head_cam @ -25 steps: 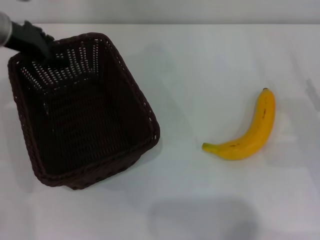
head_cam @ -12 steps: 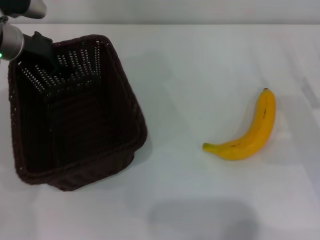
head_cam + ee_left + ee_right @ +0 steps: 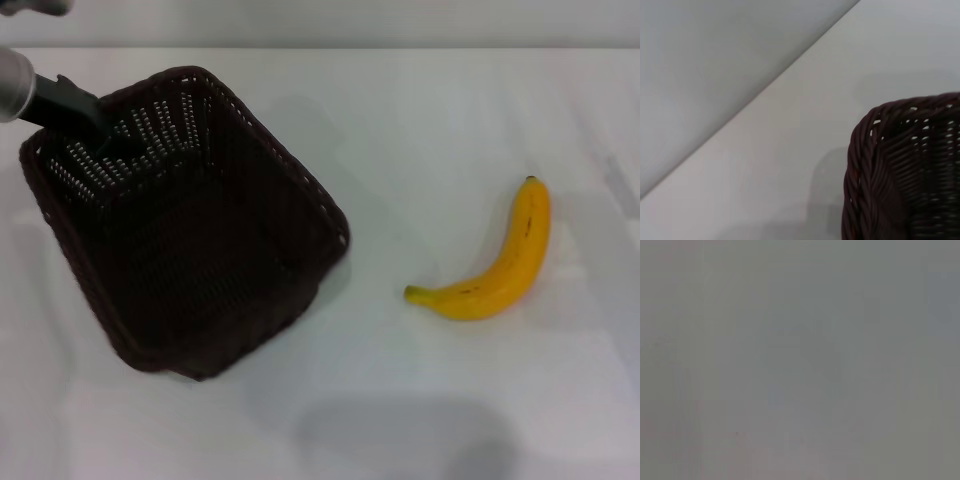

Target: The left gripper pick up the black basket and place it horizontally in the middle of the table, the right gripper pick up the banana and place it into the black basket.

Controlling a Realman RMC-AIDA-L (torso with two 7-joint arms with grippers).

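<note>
You see a plain grey wall point(image 3: 330, 22) as a strip along 12 o'clock in the head view. It also fills the 10 o'clock corner of the left wrist view point(image 3: 710, 65). The right wrist view gives you only featureless grey.

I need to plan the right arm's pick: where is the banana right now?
In the head view the banana lies on the white table on the robot's right, well apart from the black basket, with no end effector near it.

White table point(image 3: 420, 130) — grey wall point(image 3: 715, 60) behind
</note>
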